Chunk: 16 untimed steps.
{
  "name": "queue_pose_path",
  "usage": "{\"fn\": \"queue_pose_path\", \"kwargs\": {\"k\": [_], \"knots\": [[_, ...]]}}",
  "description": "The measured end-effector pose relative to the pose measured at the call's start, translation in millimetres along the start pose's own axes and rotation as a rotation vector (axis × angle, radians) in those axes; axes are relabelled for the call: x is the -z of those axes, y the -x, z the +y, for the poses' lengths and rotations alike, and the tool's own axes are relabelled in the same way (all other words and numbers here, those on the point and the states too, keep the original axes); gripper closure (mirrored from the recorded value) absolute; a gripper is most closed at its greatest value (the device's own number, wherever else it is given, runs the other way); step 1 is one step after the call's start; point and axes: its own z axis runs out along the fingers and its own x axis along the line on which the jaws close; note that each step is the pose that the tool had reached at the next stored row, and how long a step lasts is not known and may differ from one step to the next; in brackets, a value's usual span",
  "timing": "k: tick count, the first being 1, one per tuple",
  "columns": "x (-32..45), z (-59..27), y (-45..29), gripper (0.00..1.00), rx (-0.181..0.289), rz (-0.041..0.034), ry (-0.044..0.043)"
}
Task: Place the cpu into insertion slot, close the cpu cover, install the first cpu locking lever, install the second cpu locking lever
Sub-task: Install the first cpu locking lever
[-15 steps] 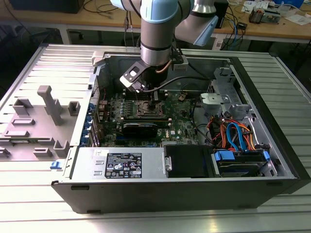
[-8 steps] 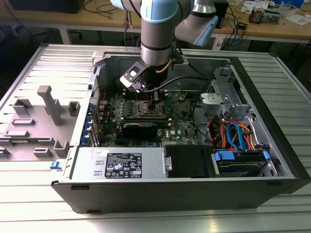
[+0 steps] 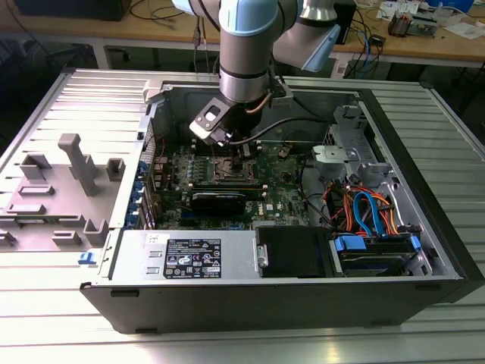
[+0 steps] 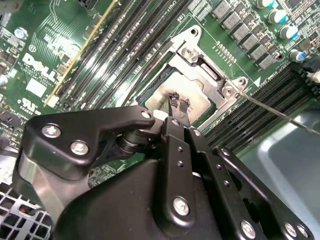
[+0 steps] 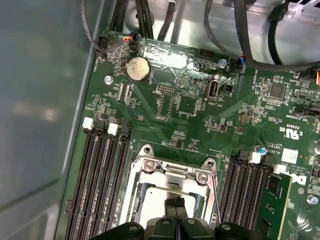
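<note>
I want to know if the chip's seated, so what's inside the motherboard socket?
A pale cpu top shows inside the insertion slot, within its silver rim. The claw sits over the middle, covering part of the chip and one side of the slot.

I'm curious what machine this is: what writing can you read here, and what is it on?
Label on the silver box: print too small to read.
Logo on the green board: a maker's mark, left unquoted.
White codes across the board: too small to read.
</note>
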Motion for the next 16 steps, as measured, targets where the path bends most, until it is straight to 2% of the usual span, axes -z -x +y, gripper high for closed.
{"fn": "queue_pose_path", "kwargs": {"k": [2, 5, 8, 11, 13, 15, 16], "knots": [[5.1, -0.1, 0.1, 0.89, 0.003, 0.0, 0.0001], [20.7, -0.1, 0.2, 0.89, 0.007, 0.0, 0.0001], [26.2, -0.1, 0.3, 0.89, 0.009, 0.0001, 0.0002], [38.1, -0.2, 0.4, 0.89, 0.011, 0.0002, 0.0003], [43.4, -0.2, 0.4, 0.89, 0.013, 0.0003, 0.0003], [44.1, -0.2, 0.4, 0.89, 0.024, 0.0037, 0.0013], [44.1, -0.2, 0.4, 0.89, 0.044, 0.0048, 0.0018]]}}
